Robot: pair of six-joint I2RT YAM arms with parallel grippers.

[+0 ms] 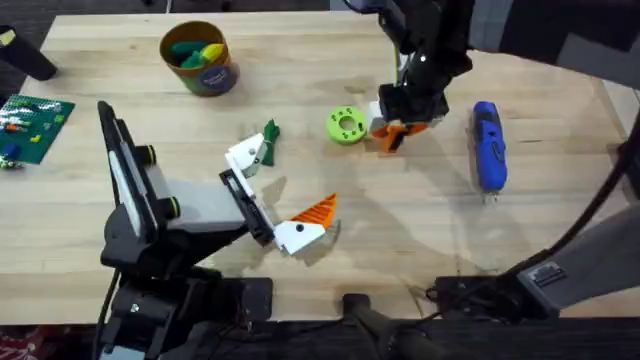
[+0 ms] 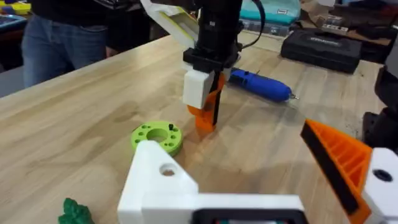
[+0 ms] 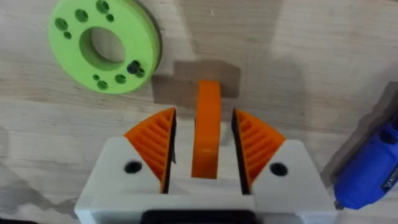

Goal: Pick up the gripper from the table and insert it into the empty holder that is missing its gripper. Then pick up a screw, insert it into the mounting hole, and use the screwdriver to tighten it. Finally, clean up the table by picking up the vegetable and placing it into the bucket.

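My right end effector (image 1: pixel 400 128) hangs over the far middle of the bench (image 1: pixel 300 60), with the gripper (image 3: pixel 206 127) standing between its fingers. Just to its left lies the disc with holes (image 1: pixel 346 126); to its right, apart, lies the screwdriver (image 1: pixel 488 145). The bucket (image 1: pixel 200 58) stands at the far left. My left end effector (image 1: pixel 270 195) reaches in from the near left: the holder (image 1: pixel 245 158) forms its far side, and the vegetable (image 1: pixel 270 135) lies right beside that holder, between it and the disc.
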